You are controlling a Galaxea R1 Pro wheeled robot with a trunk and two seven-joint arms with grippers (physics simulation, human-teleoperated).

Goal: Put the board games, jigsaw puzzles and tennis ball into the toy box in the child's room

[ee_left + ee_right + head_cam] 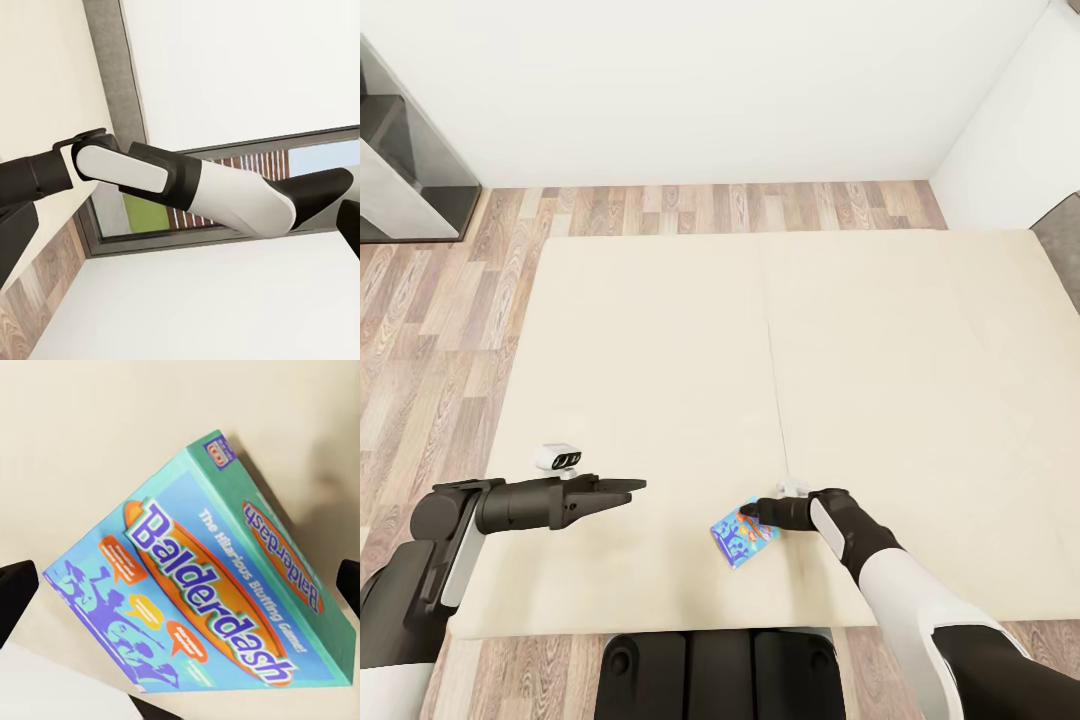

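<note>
Fingers of our right gripper [760, 519] spread wide around the board game [744, 536] at the bed's [660, 380] six-o'clock edge; left gripper's [628, 487] fingers look wide open. Off-centre closure risks tipping the box.

A teal-and-blue "Balderdash" board game [741, 540] sits tilted on the cream bed [660, 380] near its front edge.
</note>
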